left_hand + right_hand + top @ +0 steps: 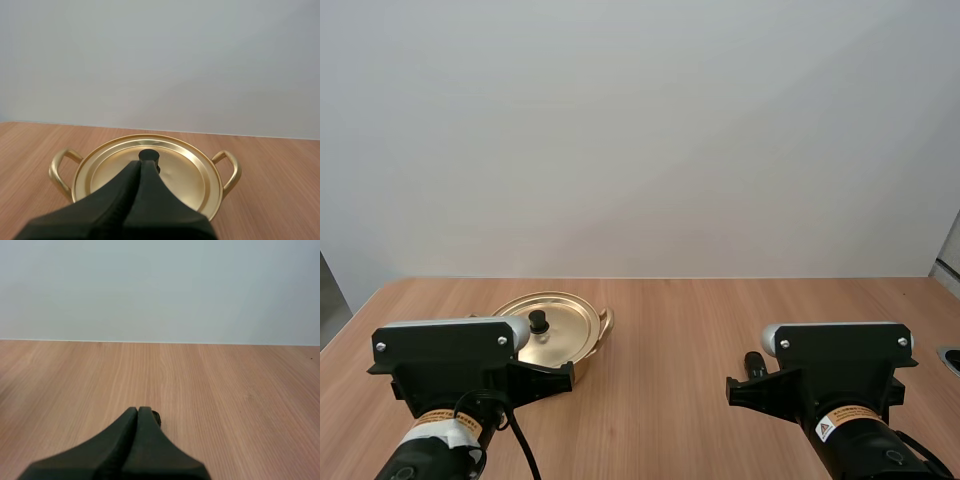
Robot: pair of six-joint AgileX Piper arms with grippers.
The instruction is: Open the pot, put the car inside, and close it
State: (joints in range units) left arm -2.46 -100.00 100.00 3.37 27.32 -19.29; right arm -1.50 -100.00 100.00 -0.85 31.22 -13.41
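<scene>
A gold pot stands on the wooden table with its gold lid on, and a black knob sits at the lid's middle. In the left wrist view my left gripper is shut on nothing, its tips just short of the knob and above the lid. My right gripper is shut too, low over bare table. A small dark object lies just past its tips, mostly hidden, so I cannot tell what it is. The same dark object shows beside my right arm.
The pot has two loop handles at its sides. The wooden table runs back to a plain pale wall. My left arm and right arm sit at the near edge.
</scene>
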